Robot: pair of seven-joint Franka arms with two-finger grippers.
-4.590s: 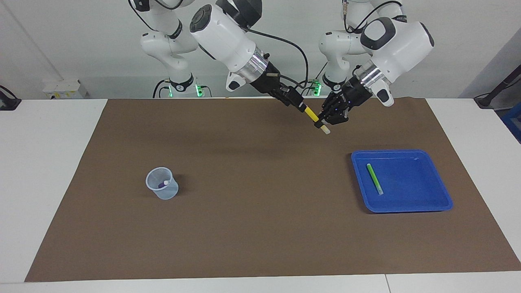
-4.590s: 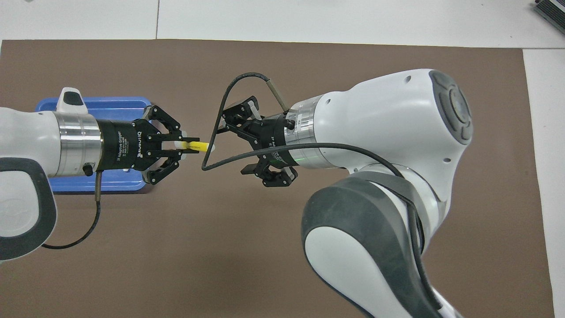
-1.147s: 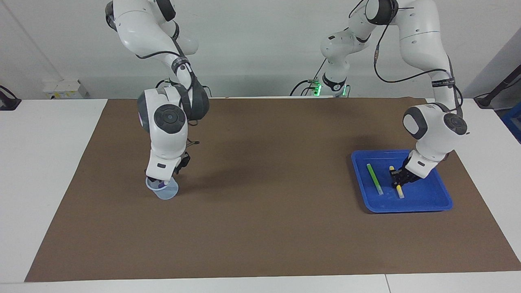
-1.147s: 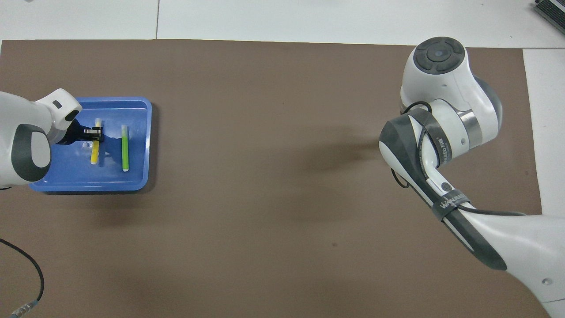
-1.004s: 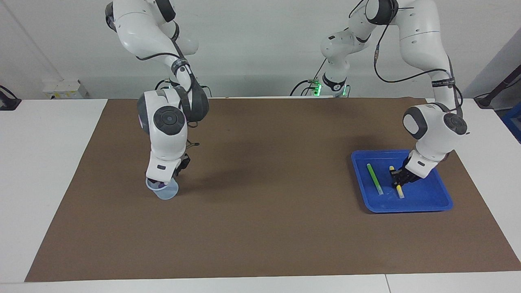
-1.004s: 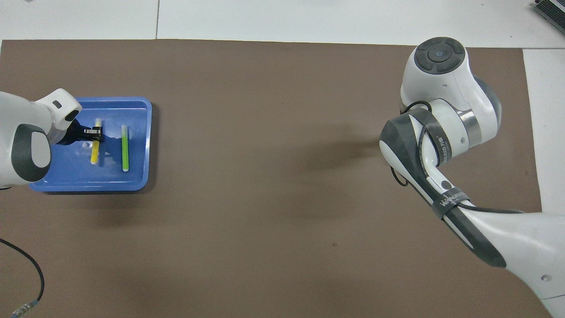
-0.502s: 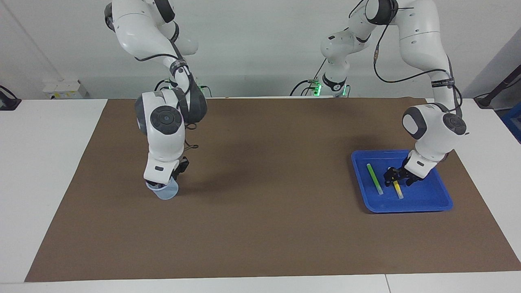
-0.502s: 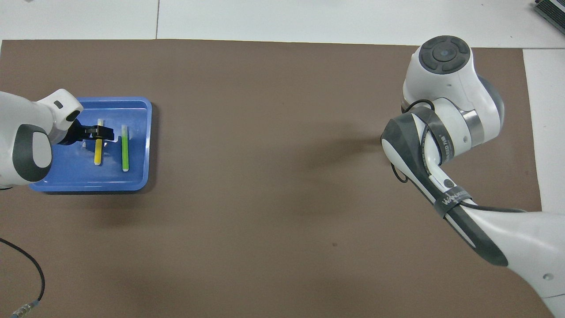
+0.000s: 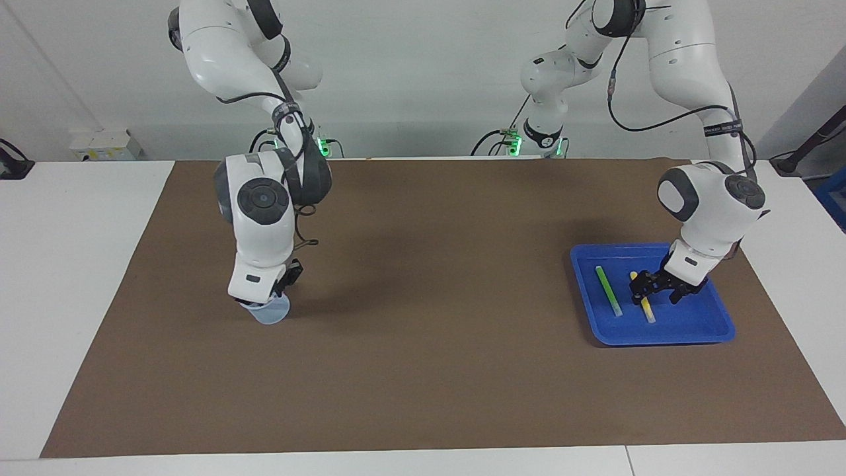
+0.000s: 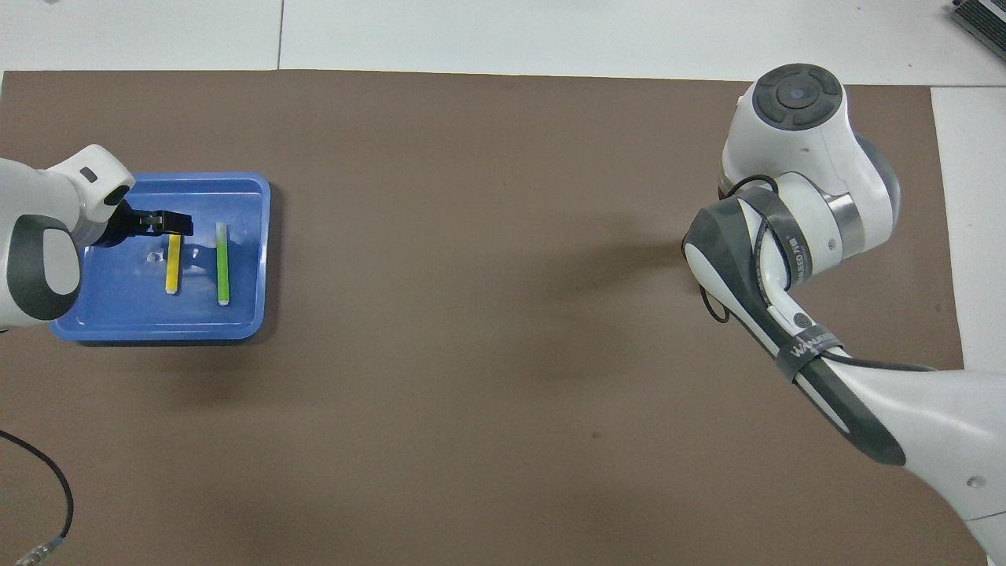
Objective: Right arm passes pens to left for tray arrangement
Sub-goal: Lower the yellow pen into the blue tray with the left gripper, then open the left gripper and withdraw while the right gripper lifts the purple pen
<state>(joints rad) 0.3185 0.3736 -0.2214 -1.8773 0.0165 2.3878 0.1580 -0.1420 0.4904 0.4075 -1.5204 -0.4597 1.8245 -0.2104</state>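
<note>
Yellow pen (image 9: 646,309) lies beside green pen (image 9: 608,290) in blue tray (image 9: 717,317); my left gripper (image 9: 657,285) hovers open above it; right gripper's (image 9: 259,301) in the cup (image 9: 271,315), grip unclear.

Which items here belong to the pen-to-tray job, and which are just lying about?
Job:
- yellow pen, in the tray
- green pen, beside it
- tray
- cup under the right gripper
- left gripper, open over the tray

Lying about:
- brown mat

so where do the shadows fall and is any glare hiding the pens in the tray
Facing view: soft shadow on the mat beside the cup, no glare on the tray. Overhead view: green pen and yellow pen both plain, faint shadow along the tray's near edge.
</note>
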